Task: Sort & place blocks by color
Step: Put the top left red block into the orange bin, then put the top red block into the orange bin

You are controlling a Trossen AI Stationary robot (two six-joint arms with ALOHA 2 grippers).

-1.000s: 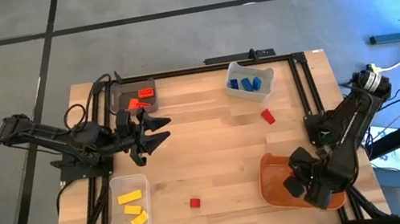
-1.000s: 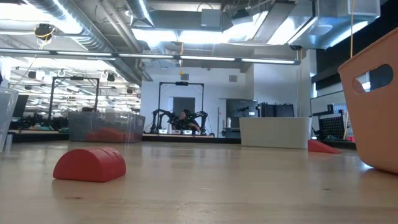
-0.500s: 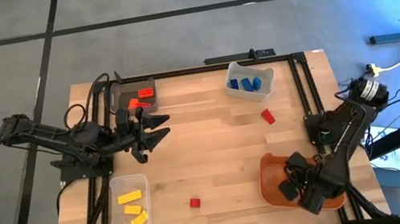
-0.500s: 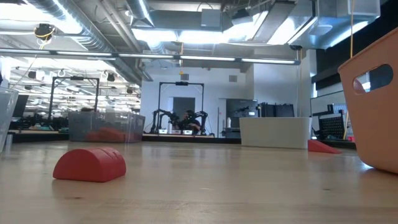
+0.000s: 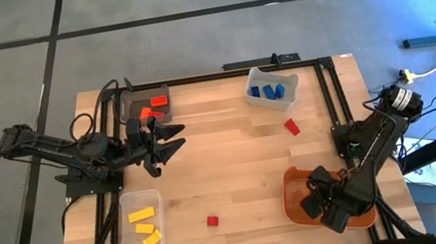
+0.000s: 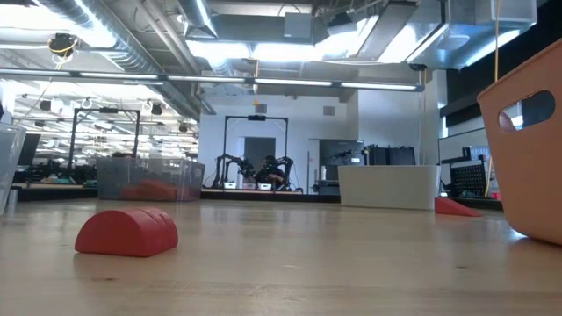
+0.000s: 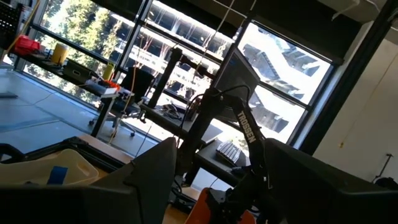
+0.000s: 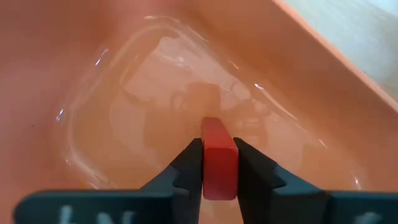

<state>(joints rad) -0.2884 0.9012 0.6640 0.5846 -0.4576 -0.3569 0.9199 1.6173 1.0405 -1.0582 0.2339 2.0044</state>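
Wooden table [image 5: 234,164]: right claw [image 8: 219,169] clenches one red block [image 8: 219,158]; left claw [image 5: 170,141] released.

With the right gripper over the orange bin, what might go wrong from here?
The right gripper pinches a small red-orange plastic block over the orange plastic bin; if it is red, it may get missorted. Two red blocks lie loose on the wooden table and may be missed.

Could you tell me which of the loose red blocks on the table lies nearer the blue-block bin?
The red block just below the blue-block bin; the other red block sits near the table's front edge.
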